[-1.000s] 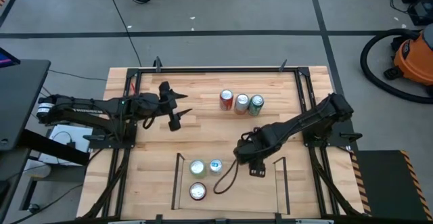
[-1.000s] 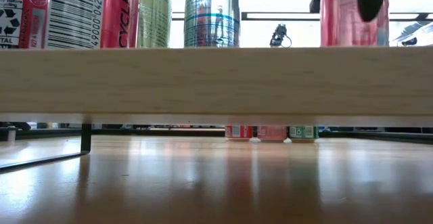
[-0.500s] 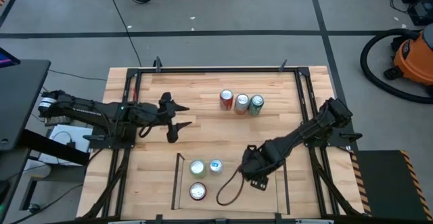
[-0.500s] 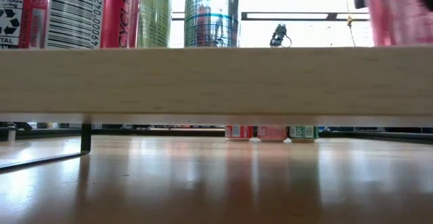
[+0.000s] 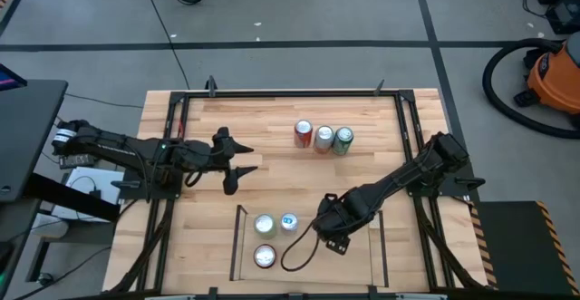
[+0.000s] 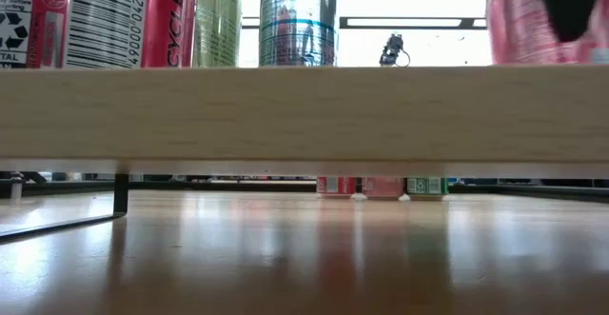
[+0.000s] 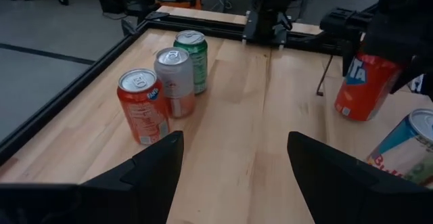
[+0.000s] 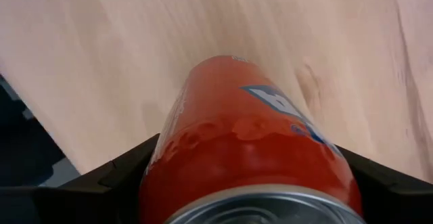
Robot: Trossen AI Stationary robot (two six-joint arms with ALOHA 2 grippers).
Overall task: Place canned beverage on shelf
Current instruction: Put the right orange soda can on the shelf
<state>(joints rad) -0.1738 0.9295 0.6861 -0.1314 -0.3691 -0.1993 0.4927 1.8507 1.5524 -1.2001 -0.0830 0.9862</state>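
My right gripper (image 5: 331,226) is shut on an orange can (image 8: 257,116) over the right part of the shelf (image 5: 353,266), a thin black rod frame with a light wood floor (image 6: 304,115). The can also shows in the low view (image 6: 523,25) and the left wrist view (image 7: 364,85). Three cans (image 5: 264,225) stand on their bases on the shelf's left part. Three more cans (image 5: 323,138) stand upright in a row on the table's far middle. My left gripper (image 5: 240,159) hovers open and empty to the left of that row. My right gripper pinches the orange can's wall (image 8: 166,149) between its two fingers, near the can's top end. The fingers come from above, slanting in from the table's right. The can hangs a little tilted; I cannot tell whether its base touches the shelf floor.
A black metal frame (image 5: 272,93) borders the tabletop. A dark cable (image 5: 294,255) loops from my right arm over the shelf's middle. There is free wood floor on the shelf's right part and bare table between the shelf and the far row of cans.
My right gripper has carried the orange can toward the table's near edge, over the shelf, first a little to the right and then back to the left. It has stayed shut on the can.
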